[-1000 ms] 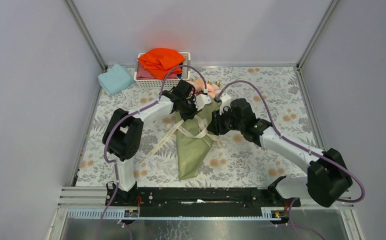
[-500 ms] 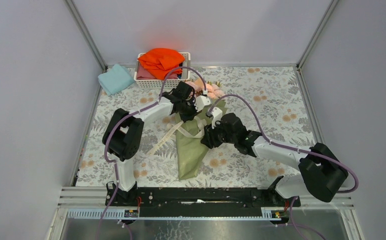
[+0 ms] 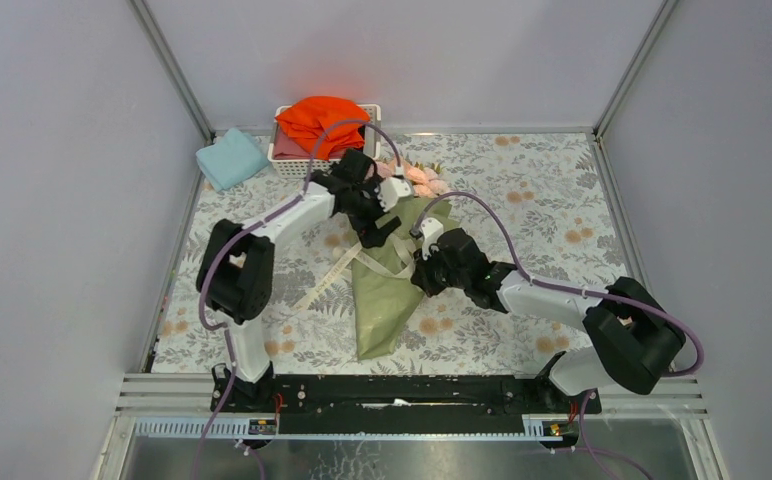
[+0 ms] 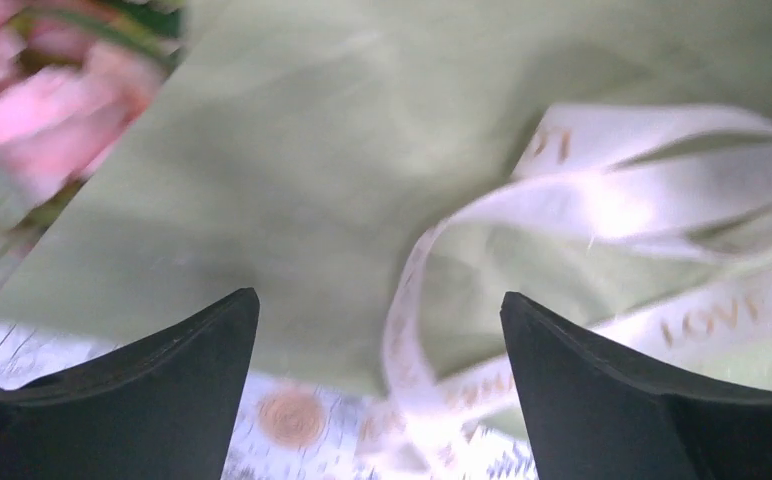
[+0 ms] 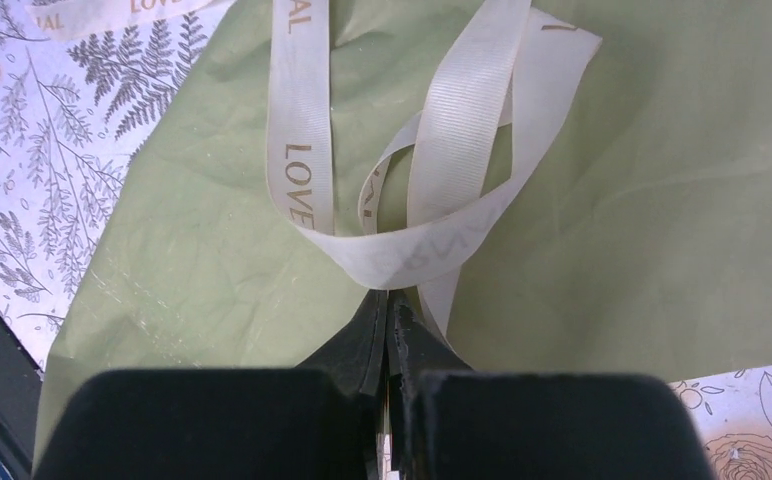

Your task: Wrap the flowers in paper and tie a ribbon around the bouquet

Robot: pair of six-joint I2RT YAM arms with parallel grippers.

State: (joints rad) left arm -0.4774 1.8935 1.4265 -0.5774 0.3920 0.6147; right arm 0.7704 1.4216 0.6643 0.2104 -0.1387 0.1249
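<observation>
The bouquet [image 3: 386,295], a cone of olive-green paper [image 5: 642,200], lies on the floral table with the pink flowers [image 3: 420,181] at its far end. The cream ribbon [image 5: 432,190], printed LOVE, loops loosely over the cone's middle, and a tail trails left onto the cloth [image 3: 327,280]. My right gripper [image 5: 389,300] is low over the cone, shut, with the bend of the ribbon loop pinched at its tips. My left gripper [image 4: 379,300] hovers open over the cone's upper part. The ribbon [image 4: 602,195] lies loose below its fingers and the flowers [image 4: 42,110] show at the left.
A white basket [image 3: 302,166] holding a bright orange cloth [image 3: 322,116] stands at the back, just behind the left wrist. A light-blue folded cloth [image 3: 230,160] lies left of it. Grey walls close in both sides.
My left gripper has opened, let go of the ribbon and risen slightly. My right gripper has come down onto the cone and shut on the ribbon loop.
</observation>
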